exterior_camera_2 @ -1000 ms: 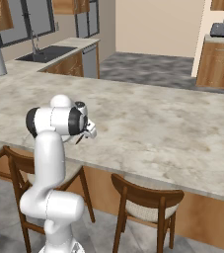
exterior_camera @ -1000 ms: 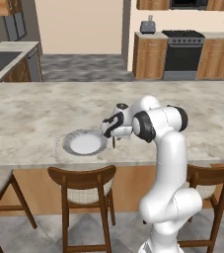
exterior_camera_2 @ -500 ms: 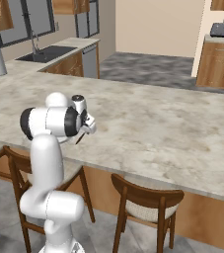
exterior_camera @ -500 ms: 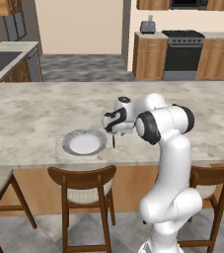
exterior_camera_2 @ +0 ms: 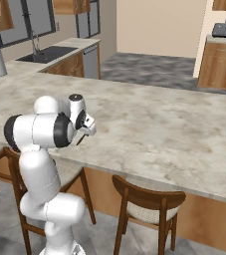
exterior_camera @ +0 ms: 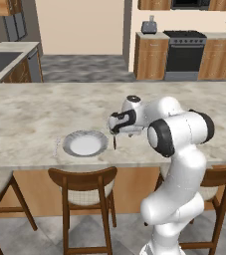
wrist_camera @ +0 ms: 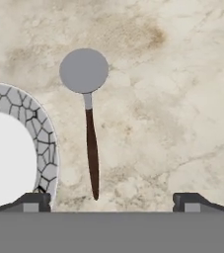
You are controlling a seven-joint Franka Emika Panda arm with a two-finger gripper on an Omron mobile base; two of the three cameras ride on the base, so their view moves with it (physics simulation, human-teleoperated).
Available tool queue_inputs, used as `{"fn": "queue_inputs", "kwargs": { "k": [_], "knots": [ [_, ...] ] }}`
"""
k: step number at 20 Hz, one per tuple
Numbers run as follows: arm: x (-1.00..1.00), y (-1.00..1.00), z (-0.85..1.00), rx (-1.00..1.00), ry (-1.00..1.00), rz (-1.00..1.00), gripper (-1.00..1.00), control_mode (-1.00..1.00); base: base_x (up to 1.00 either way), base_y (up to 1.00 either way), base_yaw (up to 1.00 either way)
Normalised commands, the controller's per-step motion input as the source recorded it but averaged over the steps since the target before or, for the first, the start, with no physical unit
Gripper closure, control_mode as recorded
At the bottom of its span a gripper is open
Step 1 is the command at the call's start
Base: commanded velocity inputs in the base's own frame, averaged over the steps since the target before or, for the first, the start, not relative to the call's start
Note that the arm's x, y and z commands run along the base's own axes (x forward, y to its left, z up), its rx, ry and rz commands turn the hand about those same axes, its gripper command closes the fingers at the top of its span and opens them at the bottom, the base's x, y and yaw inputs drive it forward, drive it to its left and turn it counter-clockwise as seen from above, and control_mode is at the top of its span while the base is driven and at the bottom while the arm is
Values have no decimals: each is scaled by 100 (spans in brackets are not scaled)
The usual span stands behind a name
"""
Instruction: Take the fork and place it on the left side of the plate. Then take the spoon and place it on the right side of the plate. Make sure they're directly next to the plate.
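Gripper (wrist_camera: pixel 111 201) hangs over the counter (exterior_camera: pixel 35 119) w/ jaws spread wide, nothing between them; only the fingertips (wrist_camera: pixel 33 201) show in hand view. Spoon (wrist_camera: pixel 89 118) lies flat just beside the plate (wrist_camera: pixel 47 143), not touching, grey bowl pointing away. Plate cut off at hand view's edge. In left base view spoon (exterior_camera: pixel 115 143) is a thin dark sliver by the plate (exterior_camera: pixel 100 138), partly behind the hand. Fork can't be made out.

Both base views looked forward and down over the marble counter (exterior_camera: pixel 45 114) from behind the arm, left and right, sharing it. The hand view looked straight down, close above the spoon (wrist_camera: pixel 89 123) beside the plate (wrist_camera: pixel 47 143).
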Motion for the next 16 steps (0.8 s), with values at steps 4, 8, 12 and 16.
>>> {"fn": "queue_inputs", "kwargs": {
  "k": [4, 8, 12, 16],
  "knots": [
    [-76, -11, 29, 0, 0, 0, -100, -100, 0, 0, 0],
    [-83, -15, 25, 0, -1, 0, -100, -100, 0, 0, 0],
    [-83, -13, 24, 0, 0, 0, -100, -100, 0, 0, 0],
    [-83, -14, 24, 0, 0, 0, -100, -100, 0, 0, 0]
  ]
}}
